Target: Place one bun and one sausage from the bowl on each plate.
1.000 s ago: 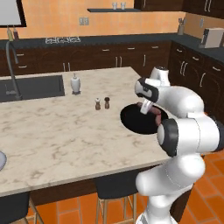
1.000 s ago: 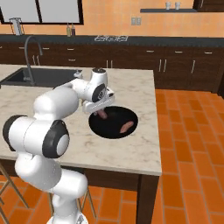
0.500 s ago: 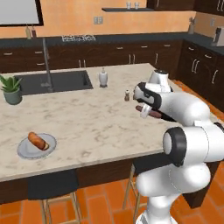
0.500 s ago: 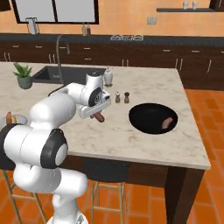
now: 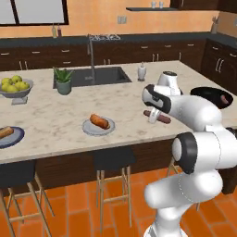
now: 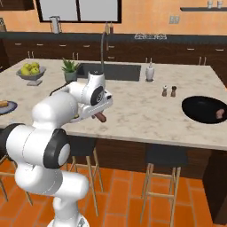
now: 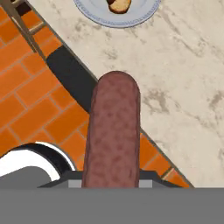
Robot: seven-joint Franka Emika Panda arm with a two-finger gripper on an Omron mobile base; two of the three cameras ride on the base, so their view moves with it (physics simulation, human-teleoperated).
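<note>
Over the marble counter [image 5: 55,118] — hand [image 5: 155,115] clamped on a sausage [image 5: 159,117], orange tile floor [image 5: 69,208] below.

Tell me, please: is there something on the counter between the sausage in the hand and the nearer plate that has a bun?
Nothing visible. The hand holds the sausage above bare counter, and the stretch to the plate with the bun looks free.
</note>
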